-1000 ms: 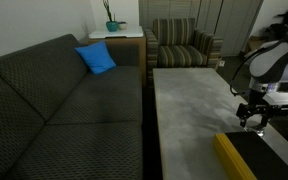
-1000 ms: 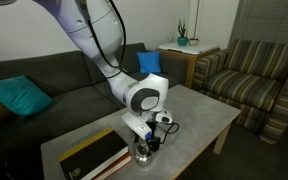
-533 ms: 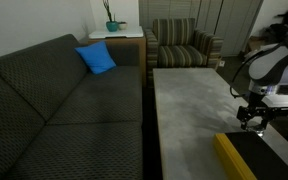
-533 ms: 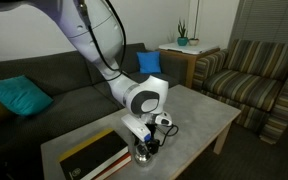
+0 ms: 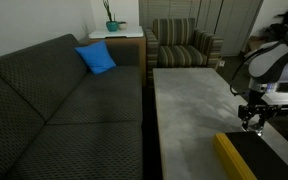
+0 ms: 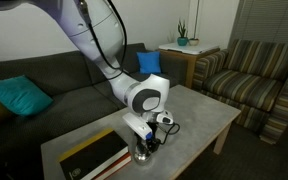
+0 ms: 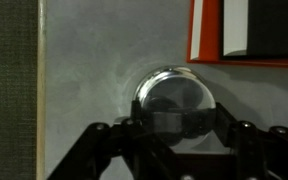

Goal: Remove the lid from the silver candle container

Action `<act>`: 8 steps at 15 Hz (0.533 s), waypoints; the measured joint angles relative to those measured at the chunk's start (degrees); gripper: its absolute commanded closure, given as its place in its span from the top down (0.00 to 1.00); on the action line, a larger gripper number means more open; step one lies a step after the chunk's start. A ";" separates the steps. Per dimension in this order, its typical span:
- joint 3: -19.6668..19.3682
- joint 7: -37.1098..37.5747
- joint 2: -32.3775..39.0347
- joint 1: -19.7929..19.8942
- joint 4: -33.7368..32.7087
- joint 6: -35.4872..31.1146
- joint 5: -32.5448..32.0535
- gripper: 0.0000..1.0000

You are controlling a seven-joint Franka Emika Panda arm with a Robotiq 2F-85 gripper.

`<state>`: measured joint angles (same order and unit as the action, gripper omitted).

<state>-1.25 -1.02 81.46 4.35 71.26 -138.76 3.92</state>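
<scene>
In the wrist view the silver candle container (image 7: 174, 98), a small round shiny tin with its lid on, sits on the grey table (image 7: 84, 70). My gripper (image 7: 176, 122) reaches down over it, its two black fingers (image 7: 134, 122) pressed against the tin's left and right sides, shut on the lid. In an exterior view the gripper (image 6: 144, 148) stands low over the tin (image 6: 144, 156), right beside the black book. In an exterior view the gripper (image 5: 252, 123) hangs near the table's right side and partly hides the tin.
A large black book with a yellow edge (image 6: 89, 158) (image 5: 234, 160) lies next to the tin; its corner (image 7: 246, 30) shows in the wrist view. A dark sofa (image 5: 54, 100) with a blue cushion (image 5: 97, 58) runs along the table (image 5: 189, 110). A striped armchair (image 6: 259, 85) stands beyond.
The fingers have closed in from open onto the tin's sides. The arm and the tin have stayed in place.
</scene>
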 measured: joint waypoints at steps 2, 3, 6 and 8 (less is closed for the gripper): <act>0.00 0.00 0.00 0.00 0.00 0.01 0.00 0.44; 0.00 -0.01 -0.01 -0.01 0.00 0.01 0.00 0.44; 0.00 -0.23 -0.04 -0.07 0.00 -0.01 -0.01 0.44; 0.00 -0.46 -0.12 -0.21 0.01 -0.07 -0.01 0.44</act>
<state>-1.25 -1.49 81.33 4.15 71.27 -138.83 3.91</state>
